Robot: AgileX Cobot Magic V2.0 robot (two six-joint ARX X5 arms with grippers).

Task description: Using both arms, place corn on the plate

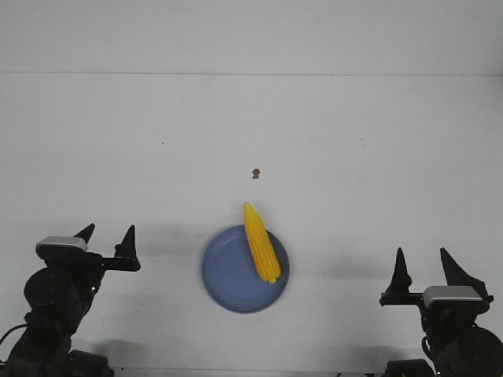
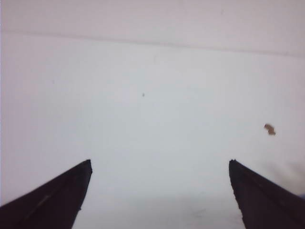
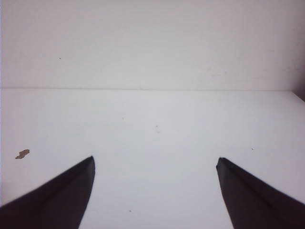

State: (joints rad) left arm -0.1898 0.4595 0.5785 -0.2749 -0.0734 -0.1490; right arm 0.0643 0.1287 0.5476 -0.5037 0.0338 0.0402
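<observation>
Both grippers stand wide apart with nothing between their prongs. On the robot's left, the left gripper sits low at the near left corner of the white table, its two black fingers pointing up and away from the robot, the silver-grey plate of its wrist just behind them. The right gripper mirrors it at the near right corner, prongs likewise spread and raised, its arm folded back toward the near edge. Neither touches the table's things.

Between them, near the front edge and roughly centred, rests the blue plate. The yellow corn lies on the plate's right half, running from near the plate's middle-right toward the far rim, its tapered tip reaching just past that rim and its thick end resting on the blue surface. It tilts slightly leftward at the far end.

A small brown speck lies beyond the plate, apart from the corn's tip; it also shows off to one side in both wrist views. Each wrist view shows the two dark fingers spread with bare white surface between them.

White tabletop stretches on every side of the plate, and its far edge meets a pale wall. Both grippers sit well apart from the plate.
</observation>
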